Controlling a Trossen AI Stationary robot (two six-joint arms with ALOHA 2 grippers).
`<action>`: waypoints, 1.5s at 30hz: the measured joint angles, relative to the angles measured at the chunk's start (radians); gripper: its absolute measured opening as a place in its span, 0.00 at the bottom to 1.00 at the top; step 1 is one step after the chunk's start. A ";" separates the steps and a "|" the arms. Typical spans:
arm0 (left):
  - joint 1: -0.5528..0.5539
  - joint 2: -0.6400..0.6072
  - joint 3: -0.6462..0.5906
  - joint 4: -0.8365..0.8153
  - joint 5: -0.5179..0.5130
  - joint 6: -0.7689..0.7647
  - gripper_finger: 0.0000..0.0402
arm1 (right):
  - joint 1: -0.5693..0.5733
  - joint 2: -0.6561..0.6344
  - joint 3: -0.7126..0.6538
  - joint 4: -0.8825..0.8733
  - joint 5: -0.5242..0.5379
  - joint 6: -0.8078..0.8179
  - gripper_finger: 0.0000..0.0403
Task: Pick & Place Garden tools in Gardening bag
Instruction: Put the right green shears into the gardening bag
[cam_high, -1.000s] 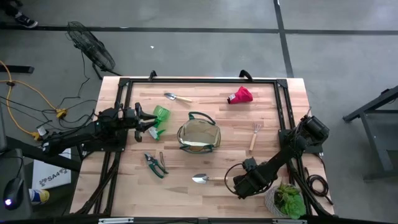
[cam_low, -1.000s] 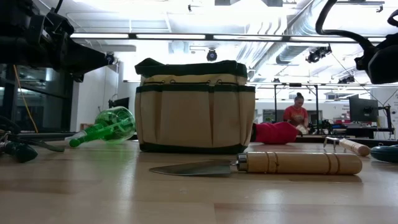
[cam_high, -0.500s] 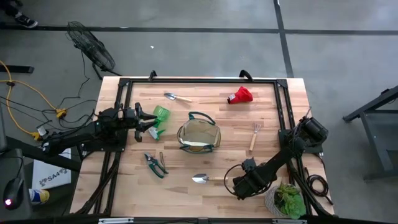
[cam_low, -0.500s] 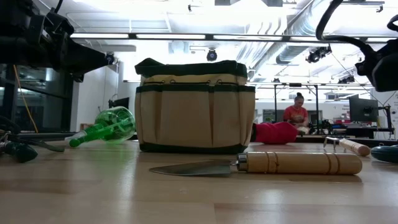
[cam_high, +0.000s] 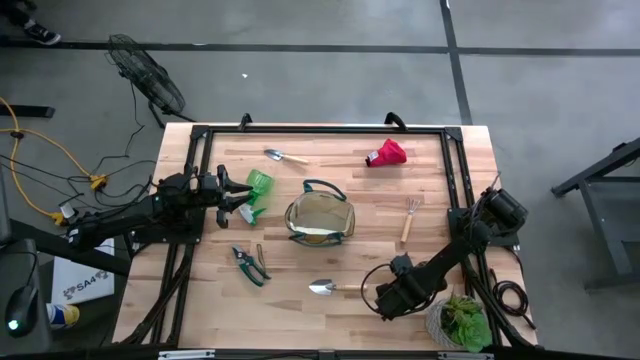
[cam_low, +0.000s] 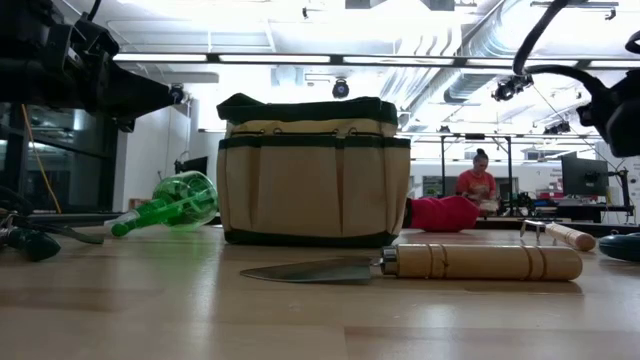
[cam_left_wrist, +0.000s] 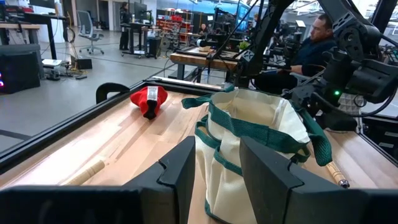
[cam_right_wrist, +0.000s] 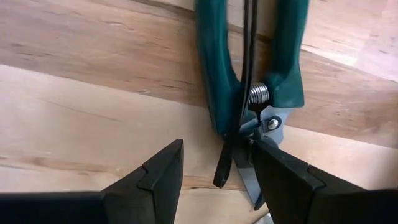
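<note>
On the wooden surface, the gardening bag stands open at the centre, tools lying around it. The left gripper waits spread beside the green piece. The right gripper, fingers spread, straddles teal-handled shears at the near edge. This appears to be the grasp step, and closing squarely on the pivot likely comes next.

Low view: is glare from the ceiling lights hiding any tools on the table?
Low view: no; the ceiling strips glare only above the gardening bag, leaving the left arm a dark silhouette, while the trowel is plainly lit. High view: even light, soft shadows on the table.
</note>
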 joint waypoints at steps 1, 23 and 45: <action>0.000 0.000 0.000 0.000 0.000 0.000 0.31 | 0.000 0.000 0.000 -0.001 -0.003 0.000 0.46; 0.000 0.000 0.000 0.000 0.000 0.000 0.31 | 0.001 0.002 -0.002 -0.022 -0.040 0.000 0.13; 0.000 0.000 0.000 0.000 0.000 0.000 0.31 | -0.011 0.002 0.070 -0.032 -0.025 -0.005 0.01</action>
